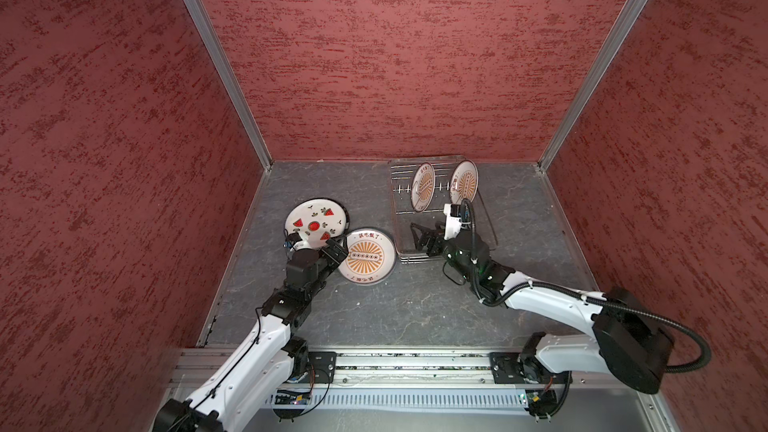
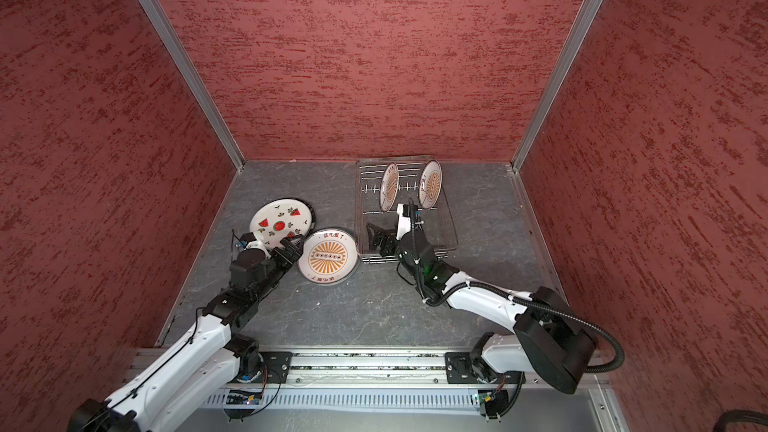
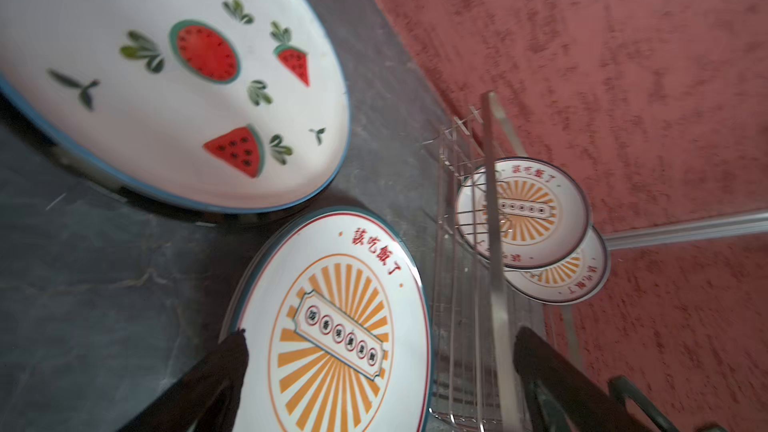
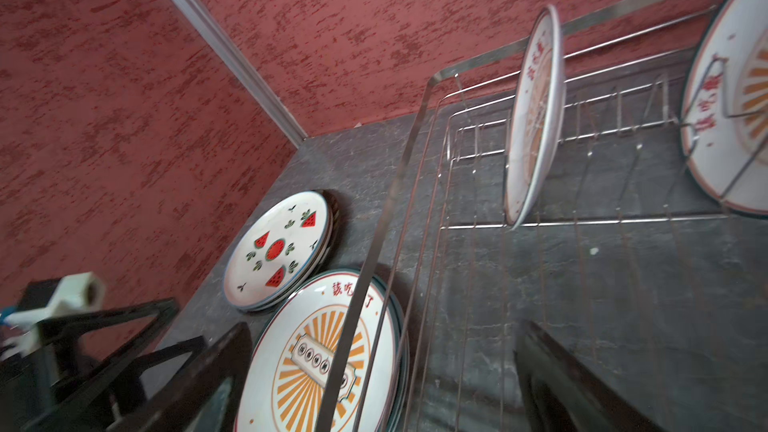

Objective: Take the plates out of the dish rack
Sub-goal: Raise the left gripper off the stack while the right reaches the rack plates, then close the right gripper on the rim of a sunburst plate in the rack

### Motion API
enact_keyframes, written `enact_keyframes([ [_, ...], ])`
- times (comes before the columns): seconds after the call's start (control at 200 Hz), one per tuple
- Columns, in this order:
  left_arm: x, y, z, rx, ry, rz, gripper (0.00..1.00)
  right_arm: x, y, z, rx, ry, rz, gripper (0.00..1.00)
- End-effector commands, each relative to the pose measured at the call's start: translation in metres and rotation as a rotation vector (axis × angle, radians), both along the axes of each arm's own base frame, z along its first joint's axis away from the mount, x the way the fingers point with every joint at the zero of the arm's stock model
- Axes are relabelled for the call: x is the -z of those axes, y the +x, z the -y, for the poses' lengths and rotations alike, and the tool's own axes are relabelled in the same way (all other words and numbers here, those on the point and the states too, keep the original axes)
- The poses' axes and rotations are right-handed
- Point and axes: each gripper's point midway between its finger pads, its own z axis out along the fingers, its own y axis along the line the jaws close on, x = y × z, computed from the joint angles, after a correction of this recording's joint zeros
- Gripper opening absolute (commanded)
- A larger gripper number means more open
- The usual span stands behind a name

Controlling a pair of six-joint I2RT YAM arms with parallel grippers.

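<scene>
Top views, step: unloading is partly done, by my judgement; two racked sunburst plates [image 1: 423,187] stand on edge between prongs at the far end of the dish rack [image 1: 395,218], apart from each other
Top views, unloaded: watermelon plates [image 1: 309,216] and a sunburst stack [image 1: 368,257] lie flat on the grey table [image 1: 374,313], left of the rack
Top views, arms: left gripper [image 1: 341,248] is at the sunburst stack's edge; right gripper [image 1: 417,238] is inside the rack's bare near end
Left wrist, hand: jaws are spread wide and pinch nothing; the stack lies flat below
Right wrist, hand: jaws are spread and empty; the nearer racked plate is ahead, edge-on
Plate look: white, dark-rimmed, orange rays, red characters; probably slick
Next: right jaws straddle that plate's upper rim, close, lift clear of the prongs
</scene>
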Motion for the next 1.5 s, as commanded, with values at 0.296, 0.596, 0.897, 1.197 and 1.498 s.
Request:
enact_keyframes([
  [0.296,-0.093,-0.010,0.060,0.380,0.049,0.449,0.99,-0.035,0.096,0.047,0.222,-0.094,-0.034,0.99],
  [0.596,-0.102,0.034,0.081,0.439,0.068,0.484,0.99,-0.008,0.169,0.066,0.391,-0.318,-0.160,0.83],
  [0.897,-0.092,0.052,0.086,0.425,0.099,0.465,0.99,0.016,0.202,0.060,0.386,-0.411,-0.227,0.47],
  [1.197,-0.084,0.057,0.089,0.424,0.093,0.447,0.99,0.024,0.212,0.054,0.365,-0.450,-0.228,0.27],
  [1.498,-0.081,0.060,0.100,0.458,0.060,0.433,0.99,0.026,0.214,0.054,0.369,-0.464,-0.219,0.18],
])
